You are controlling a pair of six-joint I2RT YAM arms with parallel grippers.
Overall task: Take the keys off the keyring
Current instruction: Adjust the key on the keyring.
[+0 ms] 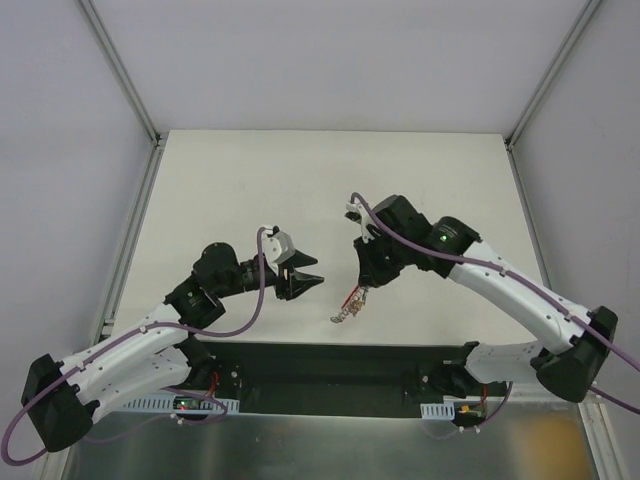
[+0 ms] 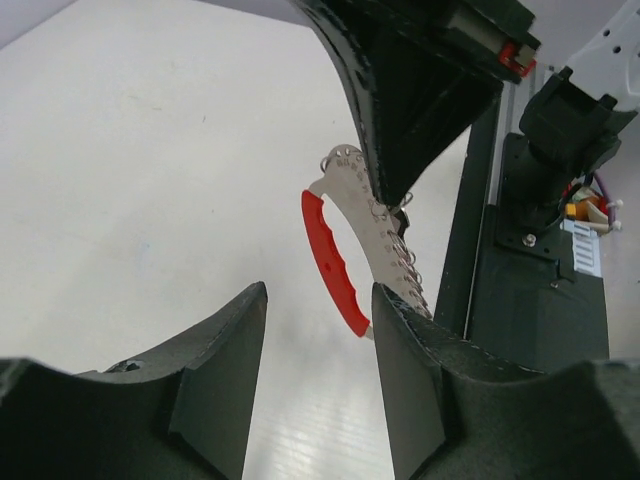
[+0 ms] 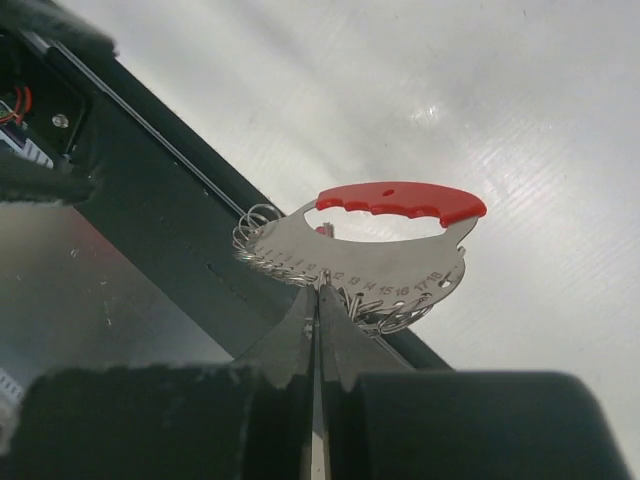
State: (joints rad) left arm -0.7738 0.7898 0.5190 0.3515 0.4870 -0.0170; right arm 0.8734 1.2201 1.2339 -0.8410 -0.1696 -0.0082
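The keyring (image 1: 350, 303) hangs well above the white table, below my right gripper (image 1: 362, 285). It is a curved grey metal tag (image 3: 400, 265) with stamped numbers and a red plastic piece (image 3: 400, 202). Several small wire loops (image 3: 262, 240) line the tag's edge; I cannot make out separate keys. My right gripper (image 3: 318, 292) is shut on the tag's looped edge. My left gripper (image 1: 314, 272) is to the left of the keyring, a short gap away. In the left wrist view this gripper (image 2: 320, 292) is open and holds nothing, with the red piece (image 2: 328, 255) just beyond its tips.
The black base rail (image 1: 330, 375) runs along the table's near edge, under the keyring, and also shows at the right of the left wrist view (image 2: 520, 300). Bare white table (image 1: 300, 180) stretches behind both arms. Metal frame posts (image 1: 120, 70) stand at the back corners.
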